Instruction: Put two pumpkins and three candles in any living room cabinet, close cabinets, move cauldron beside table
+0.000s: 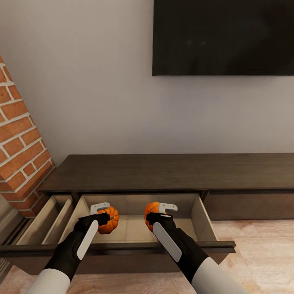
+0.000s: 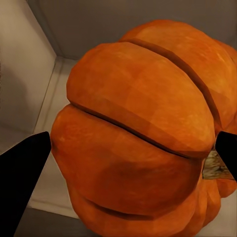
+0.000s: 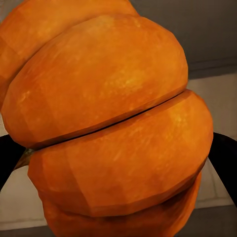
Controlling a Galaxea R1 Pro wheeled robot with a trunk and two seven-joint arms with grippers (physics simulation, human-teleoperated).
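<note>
The long dark brown cabinet stands against the wall with a wide drawer pulled out below me. My left gripper is shut on a ribbed orange pumpkin over the drawer's left half. My right gripper is shut on the other pumpkin over the drawer's middle. In the left wrist view the pumpkin sits between dark fingertips, the pale drawer floor behind it. In the right wrist view the second pumpkin sits tight between the fingers. Candles, cauldron and table are out of view.
A second, narrower drawer stands open at the left. A red brick pillar rises beside the cabinet's left end. A black TV screen hangs on the wall above. Wooden floor lies to the right.
</note>
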